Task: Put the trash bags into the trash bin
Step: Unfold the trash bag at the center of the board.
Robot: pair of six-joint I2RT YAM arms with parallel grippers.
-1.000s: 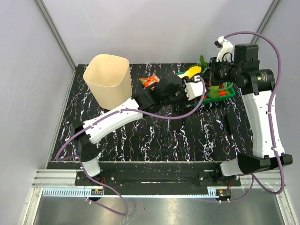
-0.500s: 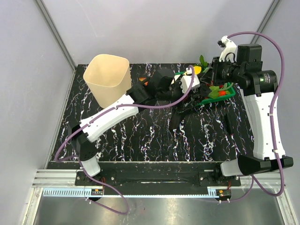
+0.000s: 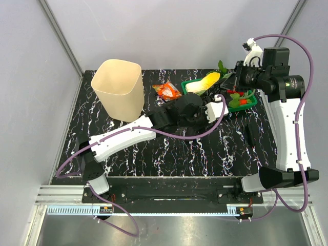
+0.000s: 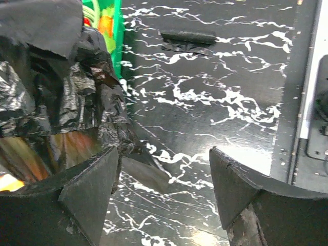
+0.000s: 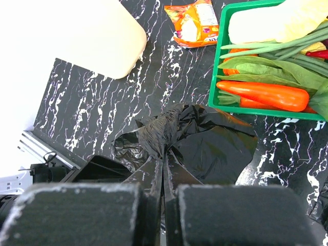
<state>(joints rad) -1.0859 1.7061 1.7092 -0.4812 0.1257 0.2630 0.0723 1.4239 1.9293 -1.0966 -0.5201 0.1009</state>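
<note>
The cream trash bin (image 3: 117, 87) stands at the back left and also shows in the right wrist view (image 5: 97, 36). My right gripper (image 5: 164, 159) is shut on a bunched neck of a glossy black trash bag (image 5: 205, 138), which hangs just in front of the green tray's near left corner. My left gripper (image 4: 164, 154) is open and empty, low over the table, with that bag (image 4: 61, 97) crumpled against its left finger. In the top view the left gripper (image 3: 215, 106) sits just below the right gripper (image 3: 231, 84). A small folded black bundle (image 4: 187, 37) lies flat on the table at the right (image 3: 249, 134).
A green tray (image 3: 187, 83) of vegetables sits at the back right, also in the right wrist view (image 5: 216, 77). An orange snack wrapper (image 3: 166, 90) lies between bin and tray. The left arm (image 3: 128, 136) stretches across the middle of the table.
My left gripper has come down from beside the tray toward the table's middle. The bag that hung long under it half a second ago is now bunched under the right gripper.
</note>
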